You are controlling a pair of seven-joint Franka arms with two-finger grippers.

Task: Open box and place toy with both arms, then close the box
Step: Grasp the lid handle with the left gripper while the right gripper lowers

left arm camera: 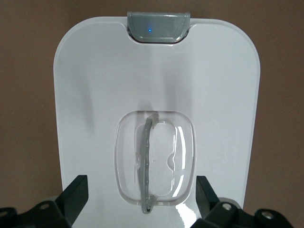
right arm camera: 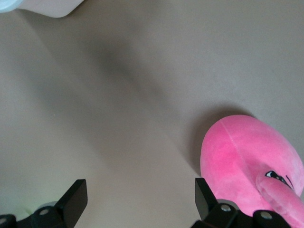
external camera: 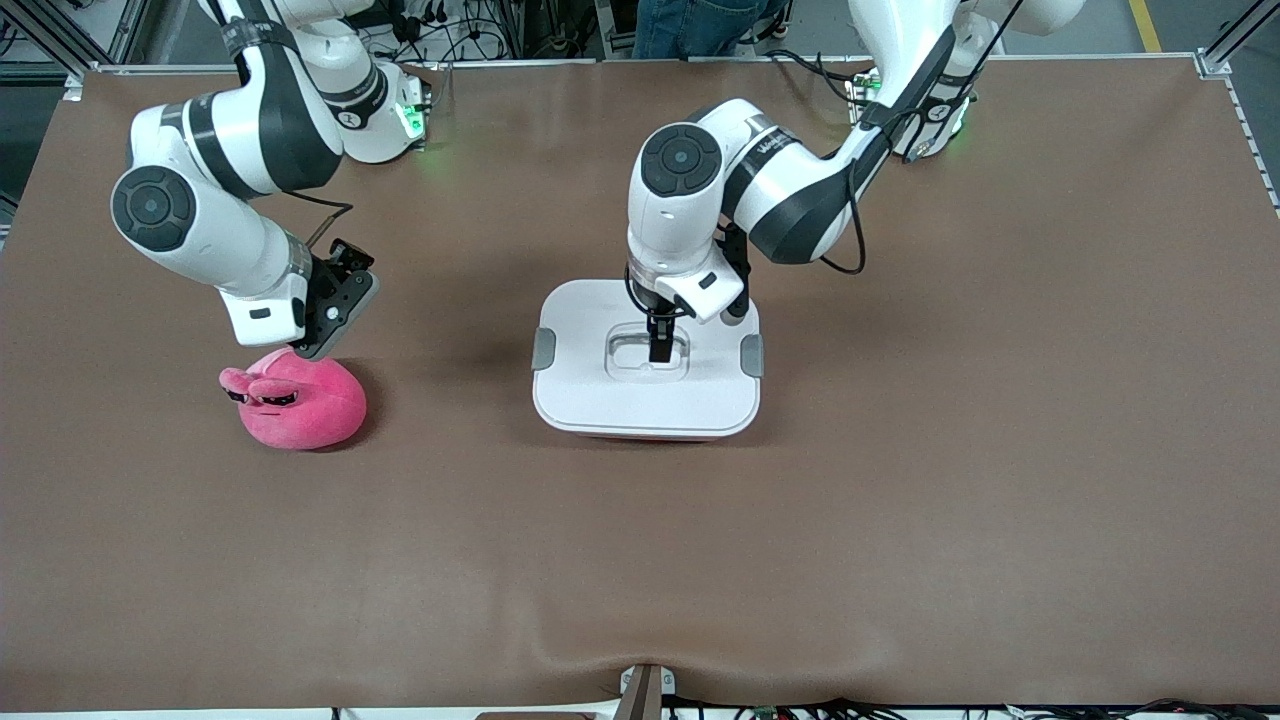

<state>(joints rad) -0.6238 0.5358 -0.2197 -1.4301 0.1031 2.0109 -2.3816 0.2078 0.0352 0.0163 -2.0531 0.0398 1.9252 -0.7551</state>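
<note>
Right now we see the box (external camera: 648,395) standing near the middle of the brown bench (external camera: 900,500), its white lid (external camera: 590,385) on and a grey clip (external camera: 543,348) at each end. We find the left pincer (external camera: 660,350) directly over the lid's clear recessed handle (external camera: 632,358), not yet down in the recess. In the left wrist view its two fingers (left arm camera: 73,197) stand wide apart, one on either side of the handle's thin upright bar (left arm camera: 146,164), with nothing gripped between them; the tips are still above the lid. One grey clip (left arm camera: 158,26) shows at the lid's end in that view.

We see the toy (external camera: 298,398) lying on the bench toward the right arm's end, well apart from the box. The right pincer (external camera: 318,338) hangs just above the toy's top edge, tilted. In the right wrist view its fingers (right arm camera: 75,199) are spread wide and hold nothing; the pink toy (right arm camera: 247,161) sits beside one finger rather than between the two, with bare bench under the gap. A corner of the box (right arm camera: 52,7) shows at that view's edge.
</note>
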